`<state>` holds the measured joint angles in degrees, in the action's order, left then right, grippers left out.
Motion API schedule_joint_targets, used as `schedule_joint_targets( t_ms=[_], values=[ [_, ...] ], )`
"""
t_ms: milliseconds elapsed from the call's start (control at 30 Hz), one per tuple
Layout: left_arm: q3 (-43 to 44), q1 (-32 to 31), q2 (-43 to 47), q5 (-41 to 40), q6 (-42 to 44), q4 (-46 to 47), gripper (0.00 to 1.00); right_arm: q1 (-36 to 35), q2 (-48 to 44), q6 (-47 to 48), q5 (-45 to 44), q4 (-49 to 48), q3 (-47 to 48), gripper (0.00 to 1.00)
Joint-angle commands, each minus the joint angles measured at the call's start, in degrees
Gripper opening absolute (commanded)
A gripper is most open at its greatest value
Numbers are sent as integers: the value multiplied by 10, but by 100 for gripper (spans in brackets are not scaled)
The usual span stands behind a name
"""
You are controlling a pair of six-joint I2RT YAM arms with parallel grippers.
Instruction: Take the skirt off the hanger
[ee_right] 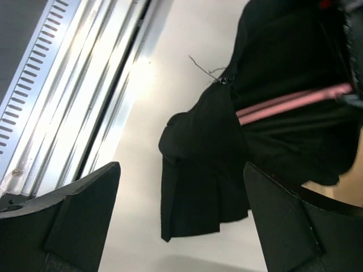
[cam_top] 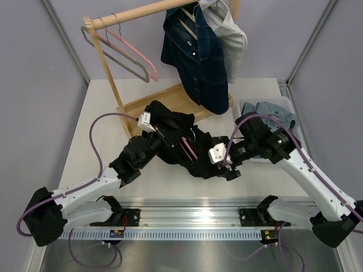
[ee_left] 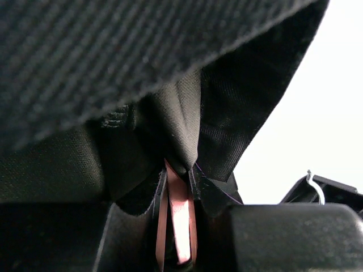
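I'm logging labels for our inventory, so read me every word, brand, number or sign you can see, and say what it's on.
No text can be read in any view.
Left small coloured sticker and right small coloured sticker, by the arm bases: too small to read.
Black fabric skirt, thin pink hanger, dark blue denim jacket: no label or print visible.
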<state>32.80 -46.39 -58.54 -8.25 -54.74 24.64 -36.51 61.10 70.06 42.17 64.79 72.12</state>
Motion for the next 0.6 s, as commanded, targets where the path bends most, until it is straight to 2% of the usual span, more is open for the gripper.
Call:
schedule_joint_targets(
  t_ms=[0,133,367,567],
  values=[
    [46,2,-6,42,38,14,0,-34,36,47,12,12,29,97],
    [68,3,-21,62,41,11,0,-82,60,40,-23,-10,30,93],
    [87,7,-42,79,46,6,0,-124,80,31,-77,-43,15,89],
    [85,17,-39,94,49,-7,0,-124,77,24,-60,0,93,86]
  ],
)
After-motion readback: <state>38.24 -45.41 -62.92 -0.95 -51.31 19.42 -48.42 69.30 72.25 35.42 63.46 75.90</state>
